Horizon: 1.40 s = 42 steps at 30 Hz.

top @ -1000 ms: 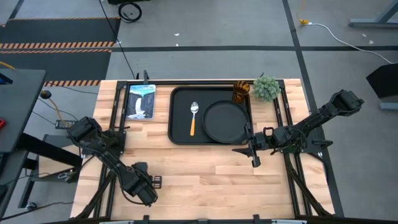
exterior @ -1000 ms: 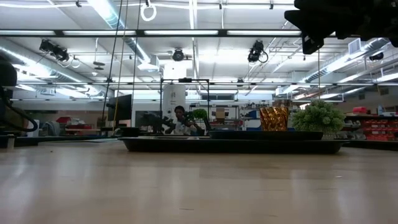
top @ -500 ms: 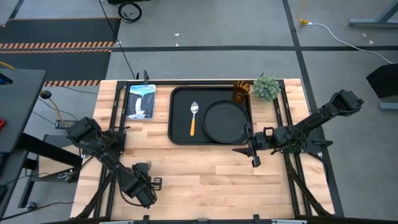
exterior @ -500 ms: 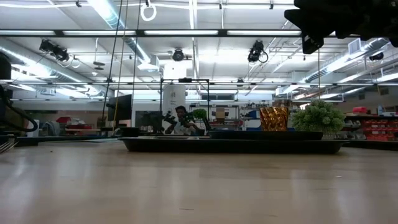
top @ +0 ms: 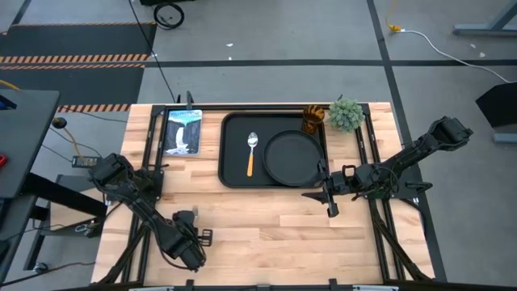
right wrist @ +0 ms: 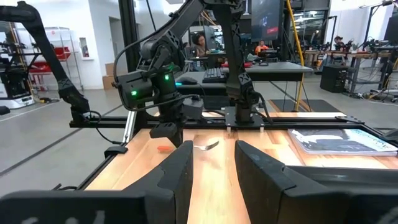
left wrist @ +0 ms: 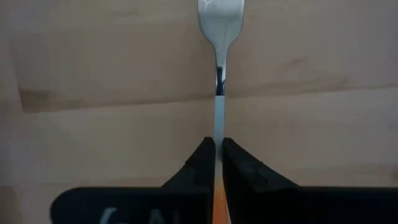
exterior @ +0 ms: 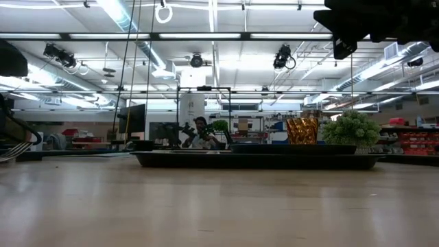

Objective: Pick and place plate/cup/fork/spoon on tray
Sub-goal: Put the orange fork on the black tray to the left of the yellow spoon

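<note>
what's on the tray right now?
On the tray: the spoon, the plate and the cup at its far right corner. The fork is not there; the left pincer holds it over the table.

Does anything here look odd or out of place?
Only the fork: it is off the tray, pinched by its orange handle in the left gripper over the bare wooden table. Spoon, plate and cup sit on the tray.

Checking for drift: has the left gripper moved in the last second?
Yes, slightly: the left gripper, shut on the fork, rose a little.
</note>
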Each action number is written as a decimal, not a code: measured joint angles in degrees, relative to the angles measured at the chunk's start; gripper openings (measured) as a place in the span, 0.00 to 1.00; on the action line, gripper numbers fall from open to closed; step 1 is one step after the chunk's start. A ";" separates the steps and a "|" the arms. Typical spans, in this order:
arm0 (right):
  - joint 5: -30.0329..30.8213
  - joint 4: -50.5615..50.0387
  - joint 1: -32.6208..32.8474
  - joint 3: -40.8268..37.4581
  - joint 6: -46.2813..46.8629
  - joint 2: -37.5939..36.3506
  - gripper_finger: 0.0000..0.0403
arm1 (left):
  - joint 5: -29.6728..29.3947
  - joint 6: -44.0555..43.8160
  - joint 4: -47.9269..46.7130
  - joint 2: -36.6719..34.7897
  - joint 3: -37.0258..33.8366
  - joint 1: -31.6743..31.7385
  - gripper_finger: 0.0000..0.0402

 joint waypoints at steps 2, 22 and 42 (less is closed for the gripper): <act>0.01 0.37 0.00 0.00 0.00 0.00 0.31 | -0.95 0.32 -0.01 -0.02 0.00 0.77 0.05; 0.01 0.77 0.00 0.00 -0.44 0.00 0.31 | -12.76 33.14 0.35 -5.48 0.13 28.31 0.05; -0.16 0.35 0.00 0.00 -0.08 0.00 0.31 | -10.32 68.76 28.71 -1.24 0.22 57.14 0.06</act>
